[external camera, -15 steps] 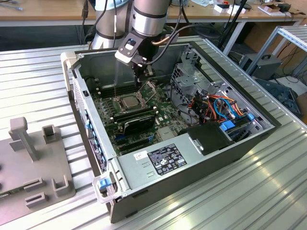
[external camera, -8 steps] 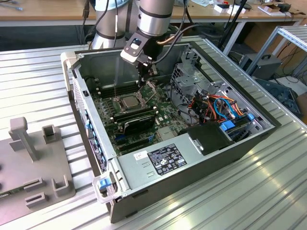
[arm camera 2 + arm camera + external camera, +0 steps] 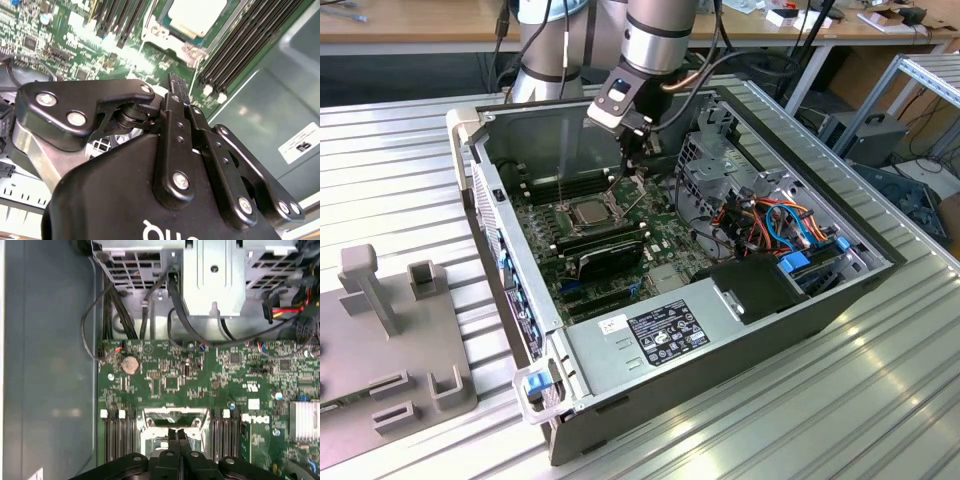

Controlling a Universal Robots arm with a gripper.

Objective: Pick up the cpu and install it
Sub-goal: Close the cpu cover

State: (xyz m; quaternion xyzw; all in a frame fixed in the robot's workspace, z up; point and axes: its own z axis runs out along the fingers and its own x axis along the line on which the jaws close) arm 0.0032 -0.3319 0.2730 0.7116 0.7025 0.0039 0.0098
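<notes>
Grey metal of the power-supply box (image 3: pixel 660 335) is nearest in the exterior view. Behind it, on the green board (image 3: pixel 660 218), the cpu (image 3: pixel 592 210) lies flat inside its socket frame (image 3: pixel 162 35), silver top up. So the chip seems already placed, but I cannot tell if it sits fully level or if the frame is locked.

Here is my worry. The pincer (image 3: pixel 176 436) is just beside the far edge of the socket, its two fingers pressed together with nothing between them. If I bring it lower with a small error to the side, the tips may land on a corner of the chip and tilt it, and the contacts below could bend. The tips could also scratch the board, or hit the memory sticks (image 3: pixel 603 238) that run close along the socket. Whether the tips touch the frame now, I cannot say.

Further back, the arm (image 3: pixel 655 35) enters the open case (image 3: pixel 560 145) from above on the far side. The wrist is bent so that the fingers point straight down at the board.
</notes>
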